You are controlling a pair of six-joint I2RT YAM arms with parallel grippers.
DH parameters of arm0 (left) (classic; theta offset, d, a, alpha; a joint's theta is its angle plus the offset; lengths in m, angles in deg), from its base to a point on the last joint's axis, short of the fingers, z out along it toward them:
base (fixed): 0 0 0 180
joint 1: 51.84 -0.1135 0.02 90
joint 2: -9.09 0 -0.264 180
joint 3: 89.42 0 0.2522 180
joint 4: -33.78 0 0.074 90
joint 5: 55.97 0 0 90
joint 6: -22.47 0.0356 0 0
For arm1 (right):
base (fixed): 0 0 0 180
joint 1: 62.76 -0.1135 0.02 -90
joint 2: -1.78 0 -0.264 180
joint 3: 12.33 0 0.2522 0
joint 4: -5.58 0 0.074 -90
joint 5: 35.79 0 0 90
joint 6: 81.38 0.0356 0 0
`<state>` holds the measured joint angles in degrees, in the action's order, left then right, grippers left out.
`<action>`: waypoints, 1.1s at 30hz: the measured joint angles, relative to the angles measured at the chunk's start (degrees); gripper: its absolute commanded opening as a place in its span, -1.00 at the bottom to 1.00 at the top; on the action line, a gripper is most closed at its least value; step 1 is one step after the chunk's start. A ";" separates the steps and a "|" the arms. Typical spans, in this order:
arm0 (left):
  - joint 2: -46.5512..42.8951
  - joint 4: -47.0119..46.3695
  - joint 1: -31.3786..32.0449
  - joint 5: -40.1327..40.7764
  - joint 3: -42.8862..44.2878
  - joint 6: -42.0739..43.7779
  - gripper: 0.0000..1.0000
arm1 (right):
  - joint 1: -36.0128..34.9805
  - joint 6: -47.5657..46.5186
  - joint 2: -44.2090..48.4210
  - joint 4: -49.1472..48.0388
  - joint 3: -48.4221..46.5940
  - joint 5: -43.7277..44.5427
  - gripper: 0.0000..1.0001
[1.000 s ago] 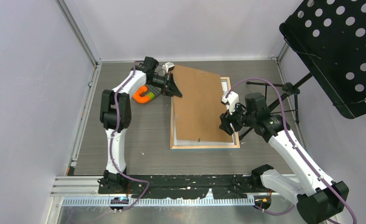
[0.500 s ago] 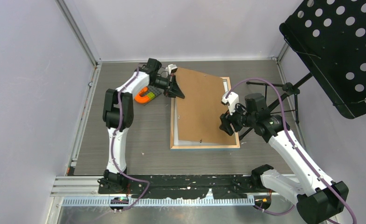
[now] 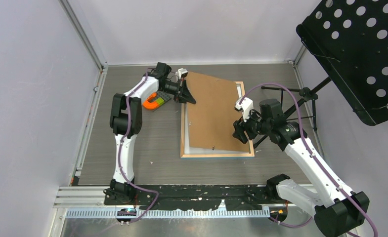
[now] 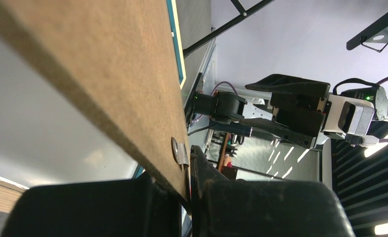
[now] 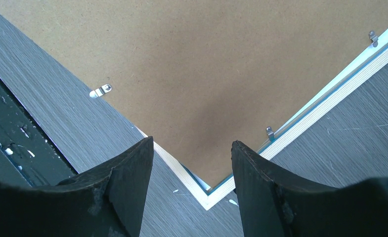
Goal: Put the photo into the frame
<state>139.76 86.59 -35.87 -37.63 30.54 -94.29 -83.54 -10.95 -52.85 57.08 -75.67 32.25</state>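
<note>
The frame (image 3: 216, 154) lies flat mid-table with its light wood back up; a blue inner edge (image 5: 300, 111) shows in the right wrist view. A brown backing board (image 3: 212, 111) leans over it, raised on its left side. My left gripper (image 3: 186, 94) is shut on that left edge (image 4: 189, 173), beside a metal clip (image 4: 179, 151). Under the board only a white sheet (image 3: 195, 149) shows in the frame; the photo's printed face is hidden. My right gripper (image 3: 239, 132) hovers open above the frame's near right corner (image 5: 206, 200), holding nothing.
An orange and green toy on a dark plate (image 3: 154, 101) sits just left of the left gripper. A black perforated music stand (image 3: 360, 54) overhangs the right side, its tripod legs (image 3: 290, 98) reaching toward the frame. Small metal clips (image 5: 269, 132) are fixed to the backing board.
The left gripper has shifted slightly right with the backing board, which still leans over the frame. The right arm has not moved.
</note>
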 measured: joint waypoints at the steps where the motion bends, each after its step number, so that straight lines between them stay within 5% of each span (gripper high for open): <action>1: 0.04 0.00 -0.02 -0.02 0.00 0.09 -1.00 | 0.02 0.00 0.00 0.00 0.00 0.00 0.31; 17: 4.55 10.99 0.22 -0.17 7.52 10.99 -1.00 | 0.35 0.07 0.00 -0.37 0.42 0.70 0.30; 33: 6.16 14.95 0.15 0.52 10.14 14.99 -1.00 | 2.43 4.33 -9.11 -3.65 -1.14 13.97 0.29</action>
<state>145.93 101.54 -35.72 -37.10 40.68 -79.30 -81.11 -6.62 -61.96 53.43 -76.81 46.22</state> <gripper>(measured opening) 0.016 0.649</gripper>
